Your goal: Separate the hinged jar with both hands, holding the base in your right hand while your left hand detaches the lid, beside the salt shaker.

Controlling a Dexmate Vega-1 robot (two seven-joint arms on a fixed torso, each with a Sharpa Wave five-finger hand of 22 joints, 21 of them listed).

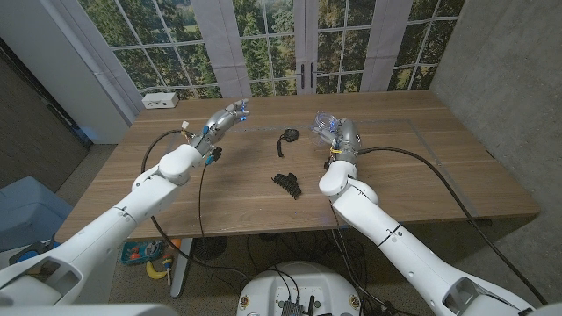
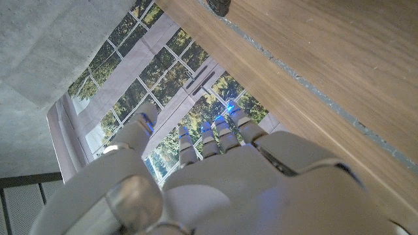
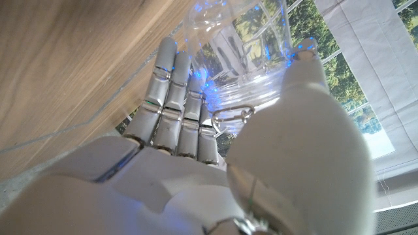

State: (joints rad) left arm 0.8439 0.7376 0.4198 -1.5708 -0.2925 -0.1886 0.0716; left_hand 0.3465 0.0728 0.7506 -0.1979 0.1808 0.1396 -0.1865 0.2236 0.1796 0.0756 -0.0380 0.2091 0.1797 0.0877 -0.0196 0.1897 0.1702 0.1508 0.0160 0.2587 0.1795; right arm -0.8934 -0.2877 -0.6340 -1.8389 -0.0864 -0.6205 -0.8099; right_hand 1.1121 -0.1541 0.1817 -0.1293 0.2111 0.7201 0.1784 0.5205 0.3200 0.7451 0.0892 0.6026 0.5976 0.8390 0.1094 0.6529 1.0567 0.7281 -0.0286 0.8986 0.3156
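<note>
My right hand [image 1: 341, 137] grips the clear glass jar base [image 1: 325, 123] just above the far middle of the table; in the right wrist view the jar base [image 3: 251, 49] sits between the fingers [image 3: 171, 98] and thumb, a wire clasp [image 3: 232, 117] hanging from it. A small dark round piece with a wire, perhaps the lid [image 1: 288, 136], lies on the table between the hands. My left hand [image 1: 221, 119] hovers to its left with fingers [image 2: 215, 134] stretched out, holding nothing. The same dark piece [image 2: 219, 5] lies to their right.
A dark ribbed object [image 1: 286, 183] lies on the wooden table [image 1: 413, 189] nearer me, in the middle. A white box [image 1: 160, 100] sits at the table's far left corner. Windows stand behind the table.
</note>
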